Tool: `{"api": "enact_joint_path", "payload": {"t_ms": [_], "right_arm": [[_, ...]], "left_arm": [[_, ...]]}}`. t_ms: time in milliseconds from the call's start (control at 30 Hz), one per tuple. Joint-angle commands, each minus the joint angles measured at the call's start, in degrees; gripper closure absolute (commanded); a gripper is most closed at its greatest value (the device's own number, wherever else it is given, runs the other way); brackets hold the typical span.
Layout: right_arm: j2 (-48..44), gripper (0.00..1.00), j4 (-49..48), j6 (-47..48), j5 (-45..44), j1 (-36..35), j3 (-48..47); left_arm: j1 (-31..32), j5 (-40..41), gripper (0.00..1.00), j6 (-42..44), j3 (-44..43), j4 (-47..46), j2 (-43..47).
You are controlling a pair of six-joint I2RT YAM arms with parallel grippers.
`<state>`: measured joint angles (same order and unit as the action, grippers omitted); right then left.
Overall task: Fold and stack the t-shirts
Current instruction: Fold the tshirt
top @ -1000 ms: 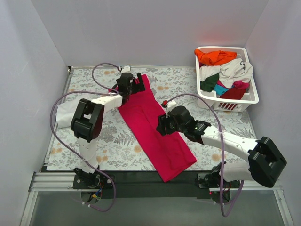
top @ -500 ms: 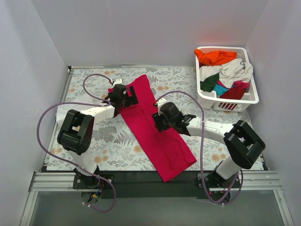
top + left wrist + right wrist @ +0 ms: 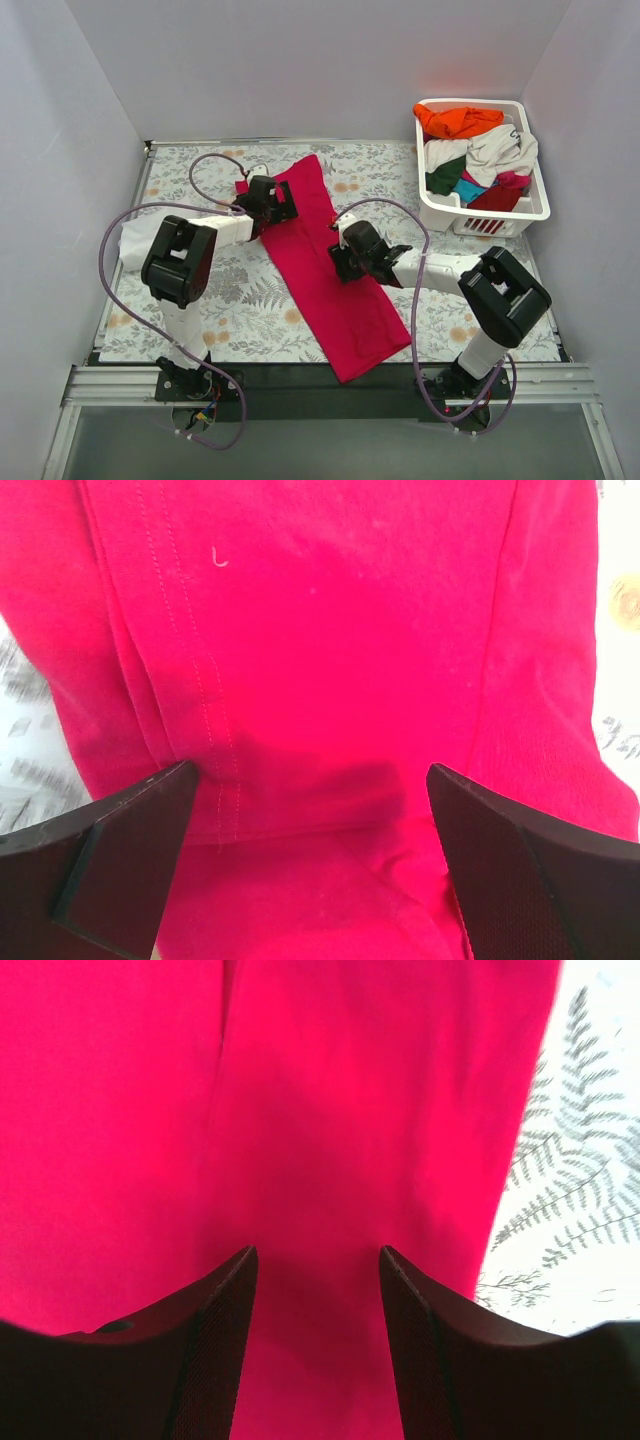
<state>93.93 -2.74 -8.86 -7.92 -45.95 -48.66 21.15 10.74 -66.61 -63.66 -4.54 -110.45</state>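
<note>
Closed in over strip-folded crimson t-shirt (image 3: 325,275): left hand (image 3: 310,775) spread wide, empty, near far end; right hand (image 3: 315,1252) half-spread, empty, mid-length. Turning it straight likely next.

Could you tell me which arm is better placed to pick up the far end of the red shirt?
Probably left: the left gripper is wide open over the shirt near that end; the right gripper is at its middle.

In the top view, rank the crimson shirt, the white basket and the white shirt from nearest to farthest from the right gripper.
1. crimson shirt: mid-table, directly under the right gripper.
2. white basket: far right corner, beyond the gripper.
3. white shirt: far left edge, on the opposite side.
</note>
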Motion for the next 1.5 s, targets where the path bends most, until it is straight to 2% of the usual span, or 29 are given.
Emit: {"api": "enact_joint_path", "payload": {"t_ms": [0,367,600,1033,1200,1467], "right_arm": [[1.69,0.53,-1.74,-1.77,1.68,0.34,1.81],[5.12,0.54,-0.86,-6.69,9.48,0.34,1.82],[6.26,0.54,1.6,-6.17,8.19,0.69,-1.25],[10.04,0.54,2.66,-3.97,7.48,6.23,-6.0],[11.27,0.54,2.66,-3.0,10.03,7.63,-7.67],[10.58,0.54,4.33,-0.72,10.91,8.43,-10.66]], "left_arm": [[-0.23,-1.34,0.09,0.95,-2.34,1.2,-3.8],[-0.23,-5.2,0.09,3.15,-13.94,0.93,-12.32],[-0.23,-5.56,0.09,3.68,-24.65,3.65,-19.0],[-0.23,-4.24,0.09,4.21,-34.86,6.38,-26.74],[-0.4,-4.06,0.09,4.65,-39.34,7.26,-29.64],[-0.32,-4.24,0.09,6.31,-42.6,7.26,-28.68]]}}
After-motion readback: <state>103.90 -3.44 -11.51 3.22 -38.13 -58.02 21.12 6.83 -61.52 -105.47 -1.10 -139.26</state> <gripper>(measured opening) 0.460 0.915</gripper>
